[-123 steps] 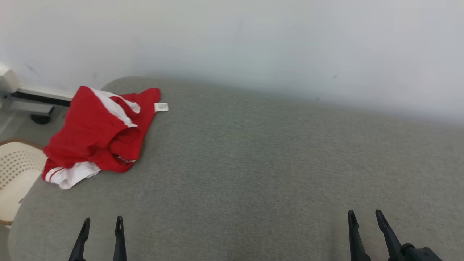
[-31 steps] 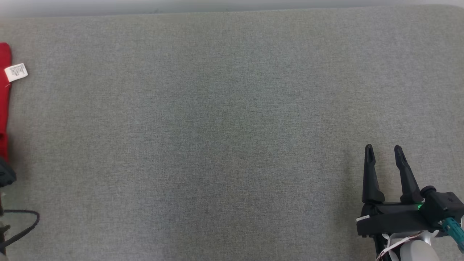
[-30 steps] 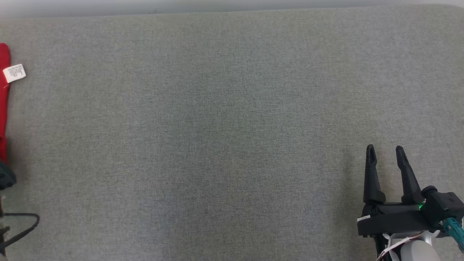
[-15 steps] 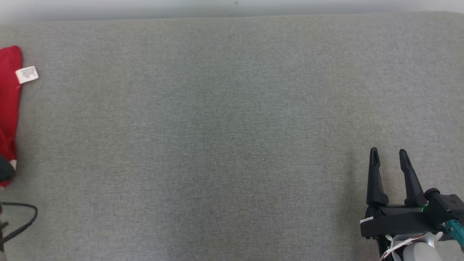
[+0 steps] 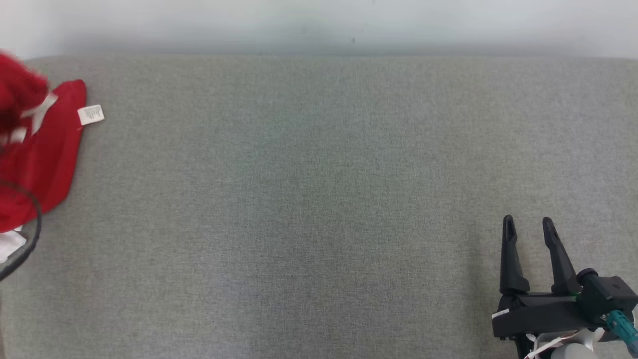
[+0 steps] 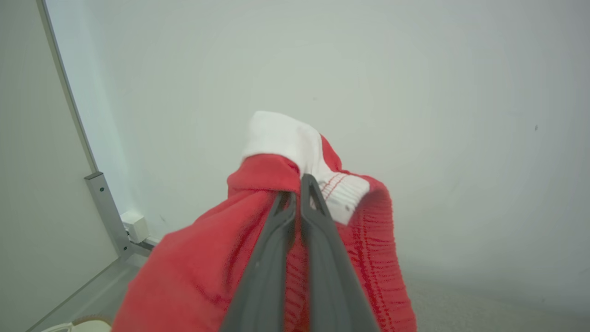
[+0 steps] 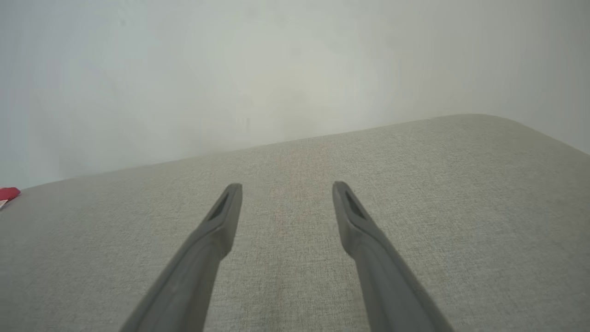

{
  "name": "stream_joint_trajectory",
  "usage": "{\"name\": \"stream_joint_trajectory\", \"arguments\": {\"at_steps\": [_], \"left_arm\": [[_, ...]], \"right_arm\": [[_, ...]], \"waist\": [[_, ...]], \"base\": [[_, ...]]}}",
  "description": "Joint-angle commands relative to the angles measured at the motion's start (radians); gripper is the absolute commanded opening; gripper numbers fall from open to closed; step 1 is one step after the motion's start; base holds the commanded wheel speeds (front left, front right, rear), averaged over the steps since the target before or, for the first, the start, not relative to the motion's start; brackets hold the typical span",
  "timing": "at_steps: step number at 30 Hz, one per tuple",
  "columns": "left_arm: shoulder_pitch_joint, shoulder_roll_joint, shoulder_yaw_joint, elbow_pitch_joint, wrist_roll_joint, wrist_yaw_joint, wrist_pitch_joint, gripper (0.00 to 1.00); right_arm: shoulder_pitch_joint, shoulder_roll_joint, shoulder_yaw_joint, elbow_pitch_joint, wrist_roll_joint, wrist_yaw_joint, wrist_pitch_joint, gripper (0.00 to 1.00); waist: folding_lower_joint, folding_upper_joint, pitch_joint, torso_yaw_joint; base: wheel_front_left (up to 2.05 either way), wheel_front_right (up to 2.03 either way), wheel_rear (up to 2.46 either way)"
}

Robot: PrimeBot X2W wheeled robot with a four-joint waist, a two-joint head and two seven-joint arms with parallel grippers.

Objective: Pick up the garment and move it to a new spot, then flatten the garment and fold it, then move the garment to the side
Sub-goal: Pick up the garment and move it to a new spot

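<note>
The garment [image 5: 42, 144] is red with white trim and a small white label; it hangs at the far left of the head view, partly lifted off the grey surface. In the left wrist view my left gripper [image 6: 297, 186] is shut on the garment [image 6: 364, 258], pinching red cloth just below its white band, which bunches over the fingertips. My right gripper [image 5: 527, 223] stands open above the grey surface at the lower right, with nothing between its fingers [image 7: 221, 216]. A corner of the garment [image 7: 8, 193] shows at the left edge of the right wrist view.
The grey fabric surface [image 5: 309, 199] stretches wide across the head view, with a pale wall [image 5: 319, 25] behind it. A dark cable loop [image 5: 30, 234] hangs at the left edge. A metal frame post [image 6: 103, 203] stands against the wall in the left wrist view.
My left gripper has shut on the garment and raised it. The head camera has tilted up, so more of the wall and garment show. The right gripper stays open in place.
</note>
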Motion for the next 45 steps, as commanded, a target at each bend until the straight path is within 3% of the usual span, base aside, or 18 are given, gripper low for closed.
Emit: {"name": "stream_joint_trajectory", "arguments": {"at_steps": [1,9,19,30,45], "left_arm": [[-0.014,-0.004,-0.007,-0.022,-0.009,-0.007,-0.004,0.00],[-0.061,-0.066,-0.087,-0.260,-0.054,-0.015,0.066,0.00],[-0.036,-0.217,-0.214,-0.488,-0.135,-0.014,0.189,0.00],[0.043,-0.315,-0.403,-0.500,-0.184,-0.016,0.217,0.00],[0.319,-0.333,-0.547,-0.365,-0.217,-0.015,0.147,0.00]], "right_arm": [[0.016,0.000,0.002,0.000,0.004,0.003,-0.001,1.00],[0.021,0.000,0.013,0.009,0.025,0.003,-0.001,1.00],[0.021,0.000,0.035,0.024,0.055,0.003,-0.001,1.00],[0.027,0.000,0.046,0.038,0.079,0.003,-0.001,1.00],[0.013,0.000,0.062,0.037,0.080,0.003,-0.001,1.00]], "waist": [[0.0001,0.0000,-0.014,0.004],[0.0001,0.0000,-0.031,-0.043],[0.0001,0.0000,-0.033,-0.164],[0.0001,0.0000,-0.027,-0.284],[0.0001,0.0000,-0.006,-0.288]], "base": [[0.00,0.00,0.00],[0.00,0.00,0.00],[0.00,0.00,0.00],[0.00,0.00,0.00],[0.00,0.00,0.00]]}}
